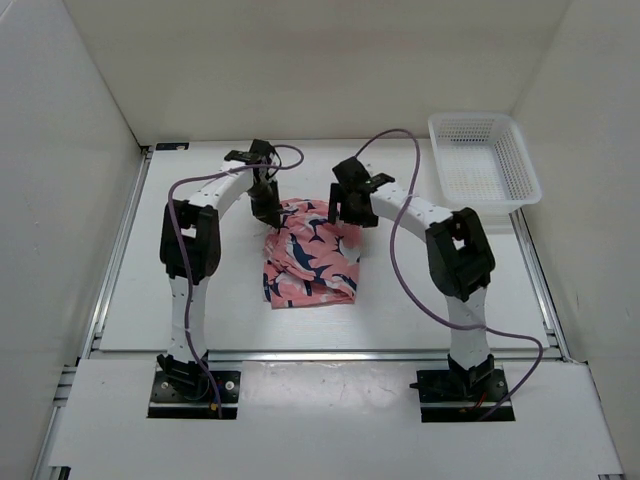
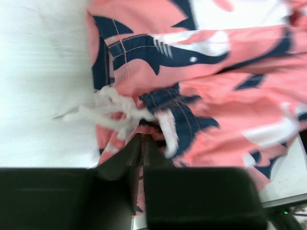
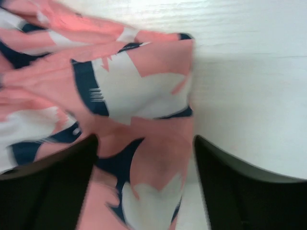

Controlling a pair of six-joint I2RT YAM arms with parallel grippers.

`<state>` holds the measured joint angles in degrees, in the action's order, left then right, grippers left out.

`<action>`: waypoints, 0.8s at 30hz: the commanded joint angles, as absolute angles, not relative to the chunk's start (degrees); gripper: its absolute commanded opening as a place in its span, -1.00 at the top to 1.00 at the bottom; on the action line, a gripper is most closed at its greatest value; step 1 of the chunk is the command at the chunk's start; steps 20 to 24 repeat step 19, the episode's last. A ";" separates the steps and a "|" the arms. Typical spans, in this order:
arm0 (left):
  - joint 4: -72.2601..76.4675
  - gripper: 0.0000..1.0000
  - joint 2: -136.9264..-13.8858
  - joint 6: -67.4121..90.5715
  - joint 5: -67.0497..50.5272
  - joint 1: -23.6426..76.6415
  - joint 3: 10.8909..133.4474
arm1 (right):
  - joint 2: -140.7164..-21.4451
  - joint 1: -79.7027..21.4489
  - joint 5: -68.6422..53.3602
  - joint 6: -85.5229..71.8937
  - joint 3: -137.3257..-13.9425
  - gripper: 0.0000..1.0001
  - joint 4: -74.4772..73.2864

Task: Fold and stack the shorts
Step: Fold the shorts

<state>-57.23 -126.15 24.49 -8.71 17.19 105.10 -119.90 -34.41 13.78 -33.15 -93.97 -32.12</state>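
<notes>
The salmon-pink shorts (image 1: pixel 311 255) with navy-and-white sharks lie crumpled in the middle of the table. My left gripper (image 1: pixel 270 213) is at their upper left edge, shut on a fold of the fabric beside the white drawstring (image 2: pixel 108 112); its fingers (image 2: pixel 125 158) pinch cloth between them. My right gripper (image 1: pixel 345 218) is at the upper right corner of the shorts, open, with its fingers (image 3: pixel 72 167) spread either side of a pink fold (image 3: pixel 158 158) that lies between them.
A white plastic mesh basket (image 1: pixel 484 160) stands at the back right corner. White walls enclose the table on the left, back and right. A metal rail runs along the near edge (image 1: pixel 320 353).
</notes>
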 commanded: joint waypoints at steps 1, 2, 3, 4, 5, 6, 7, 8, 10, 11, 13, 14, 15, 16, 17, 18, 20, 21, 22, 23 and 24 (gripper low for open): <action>-61.96 0.55 -119.11 22.68 -4.40 16.96 110.47 | -106.63 -34.19 20.64 -29.98 -97.29 -0.86 -34.01; -62.75 0.47 -117.61 22.68 -4.39 16.96 110.48 | -104.70 -34.19 23.70 -29.36 -97.99 -1.00 -35.93; -63.54 0.40 -116.12 22.15 -3.61 16.96 111.00 | -100.85 -33.67 25.47 -28.83 -98.00 -1.00 -36.90; -64.85 0.33 -112.54 22.15 -2.91 16.96 111.01 | -98.90 -33.66 26.62 -28.83 -98.00 -1.00 -38.22; -65.39 0.13 -110.41 21.54 -2.38 16.96 111.01 | -96.88 -32.88 27.67 -28.31 -97.30 -1.00 -40.49; -65.39 0.04 -108.13 21.53 -1.68 16.44 110.14 | -92.68 -31.65 28.73 -28.30 -96.42 -1.00 -41.56; -66.17 -0.09 -103.23 21.53 -0.45 16.44 109.60 | -90.46 -30.86 29.35 -28.30 -95.28 -1.00 -42.62; -66.18 -0.19 -100.57 20.92 -0.44 16.44 107.95 | -88.26 -29.89 30.40 -29.00 -92.75 -1.00 -45.32; -66.18 -0.55 -92.60 20.92 0.09 15.91 105.74 | -81.94 -27.17 32.16 -29.62 -89.40 -1.00 -48.06; -66.18 -0.66 -89.85 20.92 0.09 15.30 102.60 | -77.82 -25.51 33.21 -30.32 -87.64 -1.00 -49.29; -64.60 -0.95 -84.75 20.92 0.61 15.29 99.07 | -73.41 -23.91 34.01 -30.85 -80.97 -1.00 -50.98; -64.60 -0.99 -80.90 20.92 0.62 15.29 97.66 | -71.30 -23.30 34.71 -30.85 -78.69 -1.00 -51.93; -65.21 -0.99 -79.29 20.92 0.62 14.77 95.04 | -67.10 -22.25 34.72 -31.55 -76.40 -1.00 -52.73; -65.74 -0.99 -77.80 21.61 0.62 14.77 93.53 | -65.06 -22.24 34.72 -31.55 -74.38 -1.00 -52.73; -65.74 -0.99 -74.56 21.62 0.62 14.77 91.95 | -61.73 -21.45 34.19 -31.55 -70.79 -1.00 -53.52; -65.22 -0.99 -72.88 22.40 0.62 14.77 88.80 | -60.22 -21.45 33.67 -31.55 -69.36 -1.00 -53.53; -65.21 -0.99 -71.30 23.02 0.62 14.77 87.38 | -58.81 -21.45 33.66 -32.07 -68.13 -1.00 -54.83; -65.21 -0.99 -71.30 23.02 0.62 14.77 87.38 | -58.81 -21.45 33.66 -32.07 -68.13 -1.00 -54.83; -65.21 -0.99 -71.30 23.02 0.62 14.77 87.38 | -58.81 -21.45 33.66 -32.07 -68.13 -1.00 -54.83; -65.21 -0.99 -71.30 23.02 0.62 14.77 87.38 | -58.81 -21.45 33.66 -32.07 -68.13 -1.00 -54.83; -65.21 -0.99 -71.30 23.02 0.62 14.77 87.38 | -58.81 -21.45 33.66 -32.07 -68.13 -1.00 -54.83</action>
